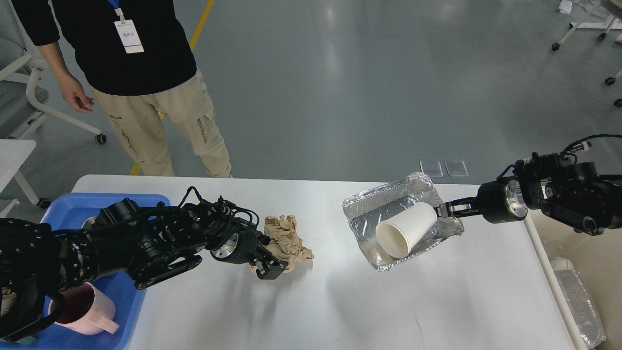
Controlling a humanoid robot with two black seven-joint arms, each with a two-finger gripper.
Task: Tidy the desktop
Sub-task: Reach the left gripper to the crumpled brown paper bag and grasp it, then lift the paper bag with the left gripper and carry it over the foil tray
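Note:
The white desktop (pixel 340 306) carries a crumpled brown paper (pixel 291 240) left of centre. My left gripper (pixel 268 261) is pressed into the paper's lower left edge; its dark fingers merge with the paper, so their state is unclear. On the right, a silver foil tray (pixel 388 204) hangs tilted just above the desktop, with a white paper cup (pixel 406 236) lying on its side in it. My right gripper (pixel 444 210) is shut on the foil tray's right rim.
A blue tray (pixel 131 200) sits at the desktop's left end, mostly behind my left arm, with a pink mug (pixel 99 313) in it. A person (pixel 146 73) stands at the far left edge. A beige bin (pixel 578 296) holding foil containers stands off the right edge.

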